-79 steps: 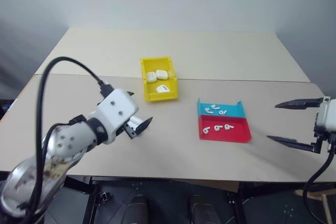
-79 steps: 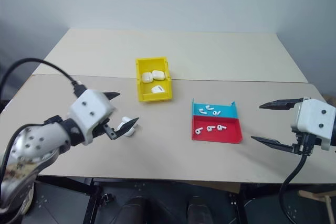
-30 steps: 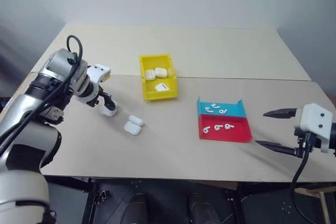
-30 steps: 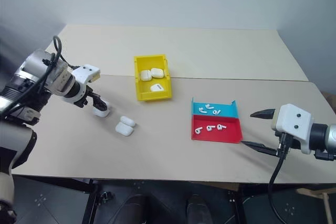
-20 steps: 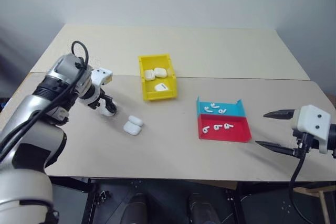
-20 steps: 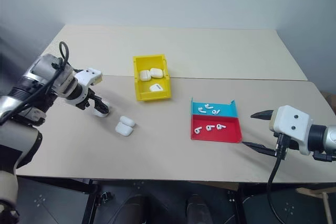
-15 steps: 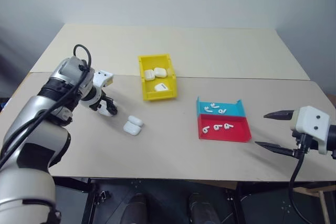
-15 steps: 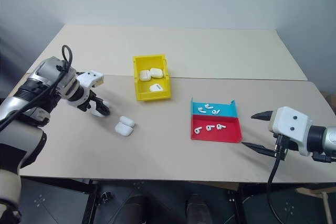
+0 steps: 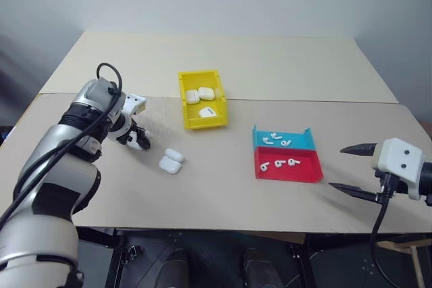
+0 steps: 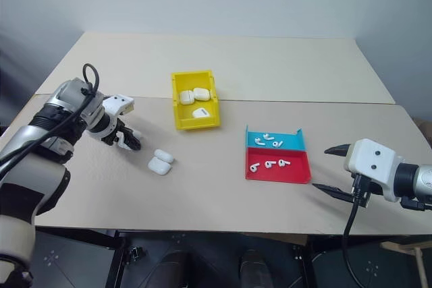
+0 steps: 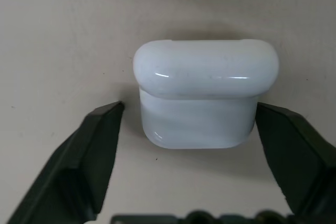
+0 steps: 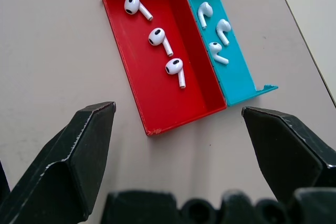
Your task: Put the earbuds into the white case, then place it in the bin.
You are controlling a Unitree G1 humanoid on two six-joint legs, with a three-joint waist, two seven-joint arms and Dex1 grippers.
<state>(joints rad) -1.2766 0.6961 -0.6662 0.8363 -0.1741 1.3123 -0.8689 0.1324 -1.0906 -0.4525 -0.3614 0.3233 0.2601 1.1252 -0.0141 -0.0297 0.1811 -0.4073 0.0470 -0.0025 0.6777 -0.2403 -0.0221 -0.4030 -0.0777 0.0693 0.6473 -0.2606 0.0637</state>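
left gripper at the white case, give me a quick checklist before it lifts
1. White case sits between the left gripper's fingers: ok.
2. Fingers tight on the case: not ok, a sliver of table shows beside one finger.
3. Case lid open for loading: not ok, it is shut.
4. Earbuds lie free in the red tray and blue tray: ok.
5. Right gripper open, facing the trays: ok.
6. Bin unobstructed: ok.
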